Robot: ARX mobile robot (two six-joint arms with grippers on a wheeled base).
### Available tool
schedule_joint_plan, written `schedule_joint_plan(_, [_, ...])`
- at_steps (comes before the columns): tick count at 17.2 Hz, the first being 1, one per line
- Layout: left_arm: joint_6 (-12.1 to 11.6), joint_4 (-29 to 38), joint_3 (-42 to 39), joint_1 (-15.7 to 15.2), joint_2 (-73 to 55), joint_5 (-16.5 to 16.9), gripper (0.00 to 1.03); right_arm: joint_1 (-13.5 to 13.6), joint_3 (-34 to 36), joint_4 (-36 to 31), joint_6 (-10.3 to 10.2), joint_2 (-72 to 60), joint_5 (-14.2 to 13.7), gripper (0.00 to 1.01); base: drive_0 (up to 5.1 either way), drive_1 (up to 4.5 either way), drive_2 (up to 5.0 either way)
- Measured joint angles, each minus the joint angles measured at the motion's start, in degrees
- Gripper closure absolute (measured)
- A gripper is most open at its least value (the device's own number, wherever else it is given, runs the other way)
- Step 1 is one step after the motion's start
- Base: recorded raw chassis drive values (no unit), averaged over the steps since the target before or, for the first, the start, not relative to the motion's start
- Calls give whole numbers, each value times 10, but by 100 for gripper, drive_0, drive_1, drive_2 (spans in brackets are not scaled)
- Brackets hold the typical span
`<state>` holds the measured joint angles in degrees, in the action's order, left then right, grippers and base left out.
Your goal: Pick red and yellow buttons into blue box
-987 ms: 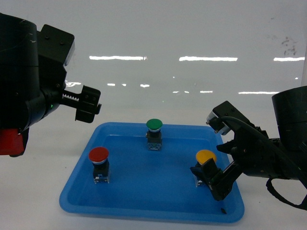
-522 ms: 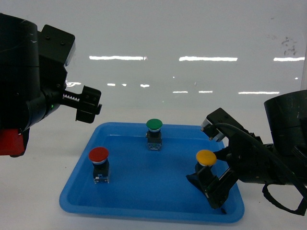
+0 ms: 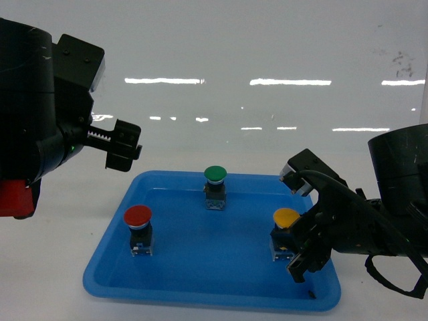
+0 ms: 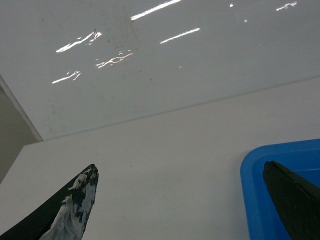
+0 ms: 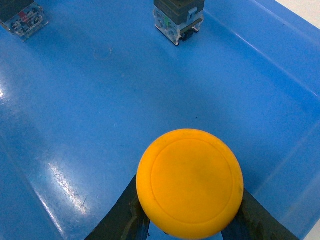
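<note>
The yellow button (image 3: 286, 217) stands at the right of a shallow blue tray (image 3: 200, 294), and my right gripper (image 3: 287, 249) is shut on its black body under the cap. In the right wrist view the yellow cap (image 5: 190, 182) fills the space between the two dark fingers (image 5: 125, 212). The red button (image 3: 138, 215) stands upright at the tray's left; only its body (image 5: 22, 17) shows in the right wrist view. My left gripper (image 3: 124, 147) hangs open and empty above the table, beyond the tray's back left corner (image 4: 250, 170). The blue box is out of view.
A green-capped button (image 3: 215, 174) stands at the back middle of the tray, and its body (image 5: 177, 20) shows in the right wrist view. White table surface surrounds the tray, with a glossy white wall (image 3: 267, 53) behind it.
My right gripper moved in around the yellow button and closed its fingers on the body. The left arm and the other buttons have not moved.
</note>
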<state>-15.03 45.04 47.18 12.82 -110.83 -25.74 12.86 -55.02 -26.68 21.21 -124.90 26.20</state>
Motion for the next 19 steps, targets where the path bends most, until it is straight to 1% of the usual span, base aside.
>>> schedule_joint_plan(1, [0, 0, 0, 0, 0, 0, 5, -1, 0, 1, -2, 0, 3, 71, 0, 0, 0])
schedule_joint_plan(3, [0, 0, 0, 0, 0, 0, 5, -3, 15, 3, -14, 14, 3, 72, 0, 0, 0])
schedule_joint_plan(5, [0, 0, 0, 0, 0, 0, 5, -14, 46, 14, -44, 59, 8, 72, 0, 0, 0])
schedule_joint_plan(6, [0, 0, 0, 0, 0, 0, 5, -21, 60, 14, -66, 94, 11, 72, 0, 0, 0])
schedule_joint_plan(9, [0, 0, 0, 0, 0, 0, 5, -45, 93, 29, -118, 204, 28, 72, 0, 0, 0])
schedule_joint_plan(10, [0, 0, 0, 0, 0, 0, 5, -53, 104, 42, -130, 235, 35, 72, 0, 0, 0])
schedule_joint_plan(12, [0, 0, 0, 0, 0, 0, 5, -82, 134, 65, -153, 306, 45, 72, 0, 0, 0])
schedule_joint_plan(13, [0, 0, 0, 0, 0, 0, 5, -94, 149, 82, -155, 343, 50, 72, 0, 0, 0])
schedule_joint_plan(14, [0, 0, 0, 0, 0, 0, 5, -105, 163, 96, -153, 375, 65, 72, 0, 0, 0])
schedule_joint_plan(16, [0, 0, 0, 0, 0, 0, 5, -110, 171, 104, -141, 392, 68, 72, 0, 0, 0])
schedule_joint_plan(19, [0, 0, 0, 0, 0, 0, 5, -110, 172, 105, -136, 390, 68, 72, 0, 0, 0])
